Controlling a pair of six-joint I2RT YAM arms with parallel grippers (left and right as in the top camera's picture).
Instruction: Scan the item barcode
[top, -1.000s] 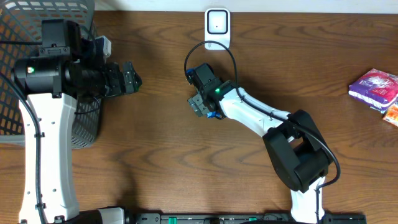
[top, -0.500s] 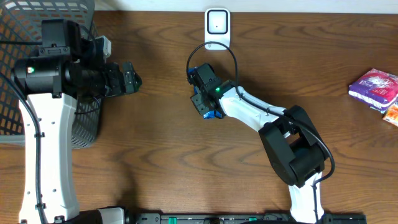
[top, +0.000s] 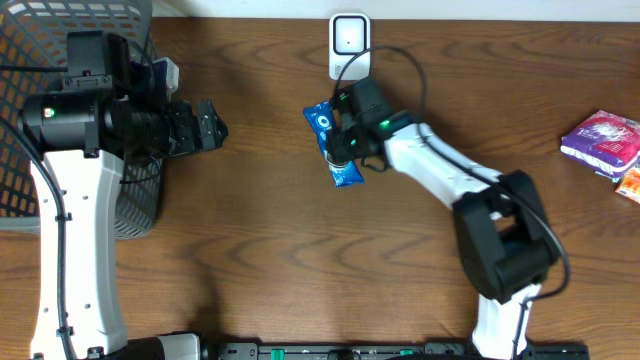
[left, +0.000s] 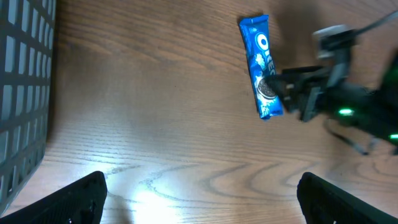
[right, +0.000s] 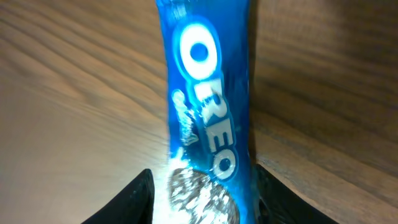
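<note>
The item is a long blue Oreo pack, lying slantwise in the overhead view just below the white scanner. My right gripper is open at its lower half, its black fingers apart. In the right wrist view the pack runs up from between the fingertips, logo side showing, and casts a shadow on the wood to its right. No barcode shows. My left gripper hangs open beside the basket, empty. From the left wrist the pack is far ahead, with my open left gripper low in frame.
A grey wire basket fills the far left corner, its wall also at the left edge of the left wrist view. Purple and orange snack packs lie at the right edge. A cable loops over the right arm.
The right gripper has moved off the Oreo pack and swung up and to the right toward the scanner, leaving the pack in plain sight. The left arm has stayed still.
</note>
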